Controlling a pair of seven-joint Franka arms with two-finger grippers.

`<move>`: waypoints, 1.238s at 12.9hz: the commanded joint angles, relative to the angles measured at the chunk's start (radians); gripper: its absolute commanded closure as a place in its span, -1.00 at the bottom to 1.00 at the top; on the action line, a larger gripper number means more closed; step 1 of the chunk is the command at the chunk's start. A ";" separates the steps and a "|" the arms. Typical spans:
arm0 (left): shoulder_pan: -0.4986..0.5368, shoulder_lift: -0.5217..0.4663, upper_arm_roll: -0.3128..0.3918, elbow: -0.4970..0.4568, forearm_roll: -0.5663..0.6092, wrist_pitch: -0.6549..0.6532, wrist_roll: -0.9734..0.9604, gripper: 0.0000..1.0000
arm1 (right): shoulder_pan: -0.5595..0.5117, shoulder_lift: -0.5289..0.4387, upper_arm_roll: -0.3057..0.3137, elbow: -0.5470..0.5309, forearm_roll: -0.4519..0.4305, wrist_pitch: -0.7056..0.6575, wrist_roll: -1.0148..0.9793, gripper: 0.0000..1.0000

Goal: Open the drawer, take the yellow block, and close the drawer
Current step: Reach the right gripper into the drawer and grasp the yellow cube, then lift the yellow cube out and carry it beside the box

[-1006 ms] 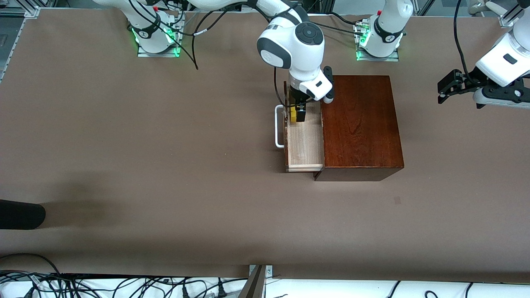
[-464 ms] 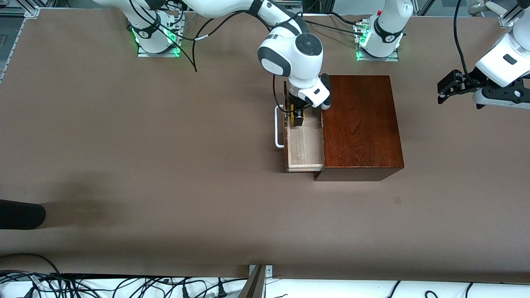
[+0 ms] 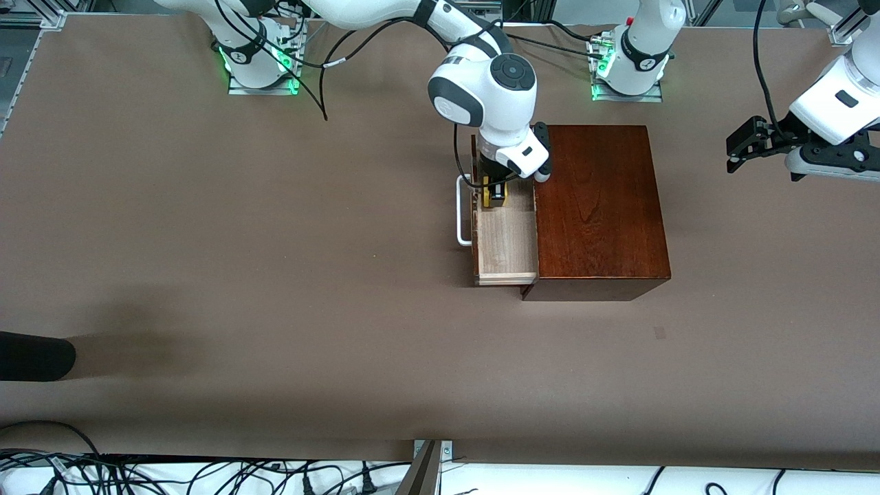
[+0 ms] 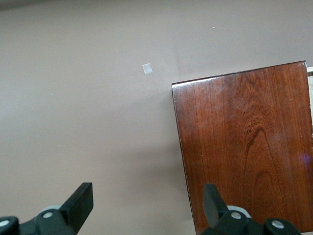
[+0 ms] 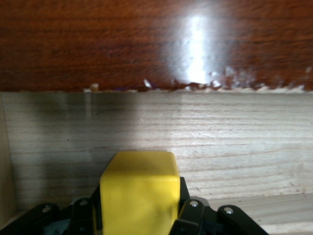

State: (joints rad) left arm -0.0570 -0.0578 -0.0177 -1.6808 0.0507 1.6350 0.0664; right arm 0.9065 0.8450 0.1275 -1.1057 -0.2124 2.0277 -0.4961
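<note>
The yellow block (image 5: 140, 192) is clamped between the black fingers (image 5: 193, 215) of the right tool (image 5: 139, 218). It is seen inside the drawer (image 5: 234, 137), over the pale wood floor. A dark reddish-brown wall with a chipped, splintered lower edge is seen above the floor.

A plain brown table covering (image 3: 275, 240) spreads under everything; on it stands a dark reddish-brown wooden box (image 3: 598, 206) with a glossy grained top; nearer the front camera than the box, close by it, lies a small pale square patch (image 3: 659, 333) flat on the covering; well apart from the box, toward the right arm's end, a black rounded object (image 3: 34, 356) pokes in over the edge; nearer the camera still, tangled black cables (image 3: 206, 474) run along the table's edge, with a small grey metal bracket (image 3: 430, 450) among them.
</note>
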 commanded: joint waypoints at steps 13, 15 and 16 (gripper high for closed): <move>0.003 0.016 -0.002 0.035 0.009 -0.021 0.021 -1.00 | -0.167 -0.355 -0.158 0.083 0.122 -0.242 0.142 1.00; 0.003 0.016 -0.002 0.035 0.009 -0.021 0.023 -1.00 | -0.240 -0.397 -0.160 0.043 0.157 -0.277 0.140 1.00; 0.003 0.016 -0.002 0.035 0.009 -0.021 0.021 -1.00 | -0.288 -0.426 -0.158 -0.006 0.186 -0.271 0.140 1.00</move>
State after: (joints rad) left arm -0.0569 -0.0569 -0.0177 -1.6797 0.0507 1.6350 0.0664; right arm 0.6896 0.5000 -0.0424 -1.0073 -0.0741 1.7600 -0.3691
